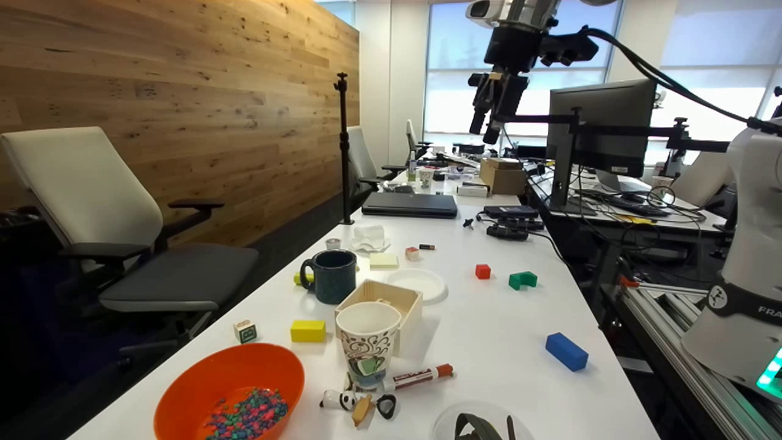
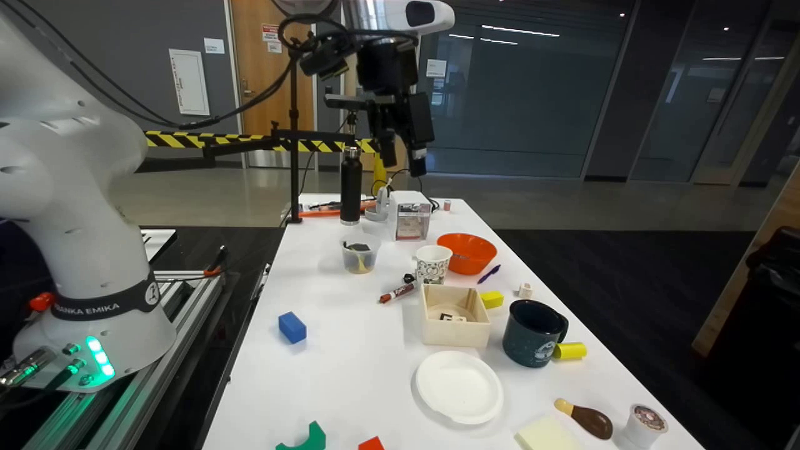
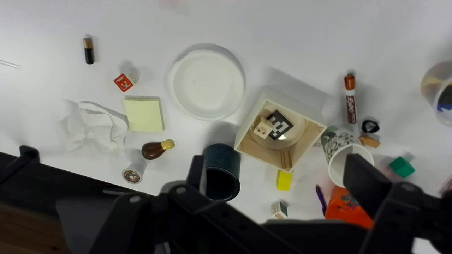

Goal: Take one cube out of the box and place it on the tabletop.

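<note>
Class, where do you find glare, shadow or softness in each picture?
In an exterior view, a bright, washed-out window; in an exterior view, light streaks on dark glass; in the wrist view, soft shadows by plate and box, a glint inside the box, and fingers that look slightly blurred.

Beside the long edge of the tabletop (image 2: 356, 381), your arm (image 2: 69, 200) is white, its black band (image 2: 103, 304) lettered FRANKA EMIKA, its base lights (image 2: 100, 357) green, looping cables (image 2: 194, 125) and two-fingered gripper (image 2: 403, 161) black

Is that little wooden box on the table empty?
No, the wrist view shows a small wooden cube sitting inside the wooden box.
</note>
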Available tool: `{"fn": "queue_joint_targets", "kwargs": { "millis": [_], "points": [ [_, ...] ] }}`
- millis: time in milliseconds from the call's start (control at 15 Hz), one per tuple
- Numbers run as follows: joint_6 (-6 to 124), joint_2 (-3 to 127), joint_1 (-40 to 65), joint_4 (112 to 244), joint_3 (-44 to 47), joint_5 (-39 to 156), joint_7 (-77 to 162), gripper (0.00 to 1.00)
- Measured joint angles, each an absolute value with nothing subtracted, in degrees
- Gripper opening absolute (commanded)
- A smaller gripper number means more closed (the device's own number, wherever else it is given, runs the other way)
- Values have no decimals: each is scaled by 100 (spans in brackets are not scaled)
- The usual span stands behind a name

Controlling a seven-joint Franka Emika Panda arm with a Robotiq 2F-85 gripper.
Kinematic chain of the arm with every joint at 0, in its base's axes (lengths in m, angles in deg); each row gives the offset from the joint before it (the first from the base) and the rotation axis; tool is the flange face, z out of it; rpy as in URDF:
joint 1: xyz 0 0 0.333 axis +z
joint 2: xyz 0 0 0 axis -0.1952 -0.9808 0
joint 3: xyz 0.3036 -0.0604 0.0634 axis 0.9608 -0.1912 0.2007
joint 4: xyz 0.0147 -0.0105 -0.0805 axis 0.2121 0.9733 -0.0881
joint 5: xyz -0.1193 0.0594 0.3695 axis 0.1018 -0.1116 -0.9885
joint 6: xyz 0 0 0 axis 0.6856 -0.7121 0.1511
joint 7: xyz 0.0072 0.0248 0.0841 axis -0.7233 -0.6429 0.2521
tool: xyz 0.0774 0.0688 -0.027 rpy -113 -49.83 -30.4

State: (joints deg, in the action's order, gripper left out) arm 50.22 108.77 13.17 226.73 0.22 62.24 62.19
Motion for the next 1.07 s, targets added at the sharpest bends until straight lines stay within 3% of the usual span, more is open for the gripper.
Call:
{"fn": "queue_joint_targets", "kwargs": {
  "millis": [400, 1067],
  "points": [
    [5774, 9967, 1271, 22222, 347, 5960, 4695, 100],
    [6014, 8549, 1218, 20967, 353, 5605, 4471, 100]
  ]
}}
